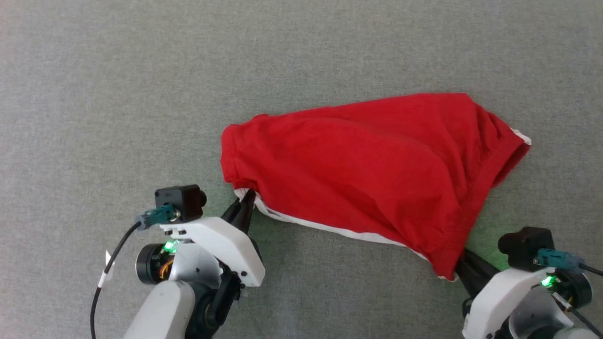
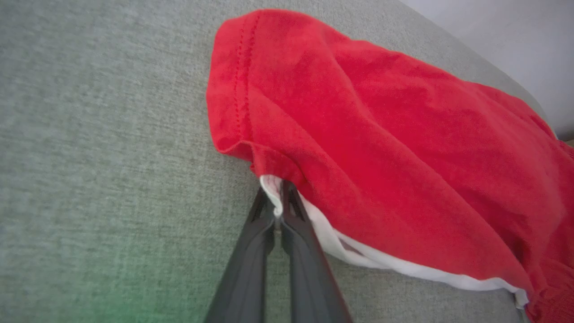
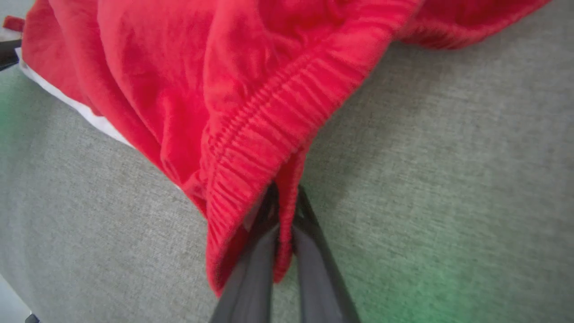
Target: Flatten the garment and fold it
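Note:
The red shorts (image 1: 362,174) lie bunched on the grey cloth surface, stretched between my two grippers. My left gripper (image 1: 246,200) is shut on the white-trimmed hem corner (image 2: 274,194) at the garment's near left. My right gripper (image 1: 460,266) is shut on the gathered elastic waistband (image 3: 269,148) at the near right corner; its tips are hidden by fabric. A white stripe (image 1: 330,226) runs along the near edge between the two grips. The far part of the shorts rests on the surface, with a bit of white trim (image 1: 523,137) at the far right.
The grey fabric-covered surface (image 1: 141,94) spreads wide to the left and beyond the shorts. In the left wrist view a pale wall (image 2: 515,40) lies past the surface's far edge. Green light from the wrist lamps falls on the cloth near each gripper.

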Controlling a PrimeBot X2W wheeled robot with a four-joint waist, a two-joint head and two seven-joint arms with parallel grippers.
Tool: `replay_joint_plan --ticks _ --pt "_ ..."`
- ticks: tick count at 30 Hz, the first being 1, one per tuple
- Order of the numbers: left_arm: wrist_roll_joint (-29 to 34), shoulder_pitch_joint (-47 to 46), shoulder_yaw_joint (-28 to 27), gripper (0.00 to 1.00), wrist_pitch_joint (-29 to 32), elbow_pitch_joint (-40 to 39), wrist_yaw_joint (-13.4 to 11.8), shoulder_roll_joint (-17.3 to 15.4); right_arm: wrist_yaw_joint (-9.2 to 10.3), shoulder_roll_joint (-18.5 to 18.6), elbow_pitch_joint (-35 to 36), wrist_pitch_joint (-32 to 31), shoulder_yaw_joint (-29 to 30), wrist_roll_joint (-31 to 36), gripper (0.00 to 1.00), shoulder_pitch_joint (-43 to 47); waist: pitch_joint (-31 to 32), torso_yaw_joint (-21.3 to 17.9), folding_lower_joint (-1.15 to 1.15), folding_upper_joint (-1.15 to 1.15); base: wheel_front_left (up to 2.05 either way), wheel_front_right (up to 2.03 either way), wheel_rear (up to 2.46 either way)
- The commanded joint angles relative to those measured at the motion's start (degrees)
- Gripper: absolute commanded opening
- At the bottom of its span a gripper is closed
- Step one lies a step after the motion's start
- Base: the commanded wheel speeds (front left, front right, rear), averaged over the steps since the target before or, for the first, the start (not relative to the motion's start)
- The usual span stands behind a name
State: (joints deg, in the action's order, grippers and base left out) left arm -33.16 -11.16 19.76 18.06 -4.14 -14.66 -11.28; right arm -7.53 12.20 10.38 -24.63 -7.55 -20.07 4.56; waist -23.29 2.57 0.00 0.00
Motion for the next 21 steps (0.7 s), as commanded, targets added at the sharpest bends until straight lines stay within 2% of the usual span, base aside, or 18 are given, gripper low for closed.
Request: replay_joint_plan --ticks 1,10,15,21 --pt "0.2 -0.7 0.1 0.0 0.0 0.7 0.1 -0.2 0.04 -0.4 -2.3 -0.1 -1.1 -0.4 0.0 -0.3 0.2 0.1 0.0 0.0 0.0 0.0 0.0" --pt "-1.9 1.2 -1.7 0.0 -1.9 -0.6 0.1 0.3 0.04 -1.5 0.6 2.8 2.4 -2.0 0.0 0.0 3.7 -0.4 0.0 0.0 0.0 0.0 0.0" --pt "-6.1 3.7 -5.1 0.0 -3.3 -5.7 0.2 1.2 0.04 -1.4 6.3 2.8 5.3 -6.0 0.0 -0.5 6.9 -1.4 0.0 0.0 0.0 0.0 0.0" --pt "-10.8 4.8 -8.7 0.0 -3.3 -13.3 0.2 2.1 0.04 0.6 12.3 -0.7 8.1 -11.6 0.0 -3.3 10.9 -2.2 0.0 0.0 0.0 0.0 0.0"
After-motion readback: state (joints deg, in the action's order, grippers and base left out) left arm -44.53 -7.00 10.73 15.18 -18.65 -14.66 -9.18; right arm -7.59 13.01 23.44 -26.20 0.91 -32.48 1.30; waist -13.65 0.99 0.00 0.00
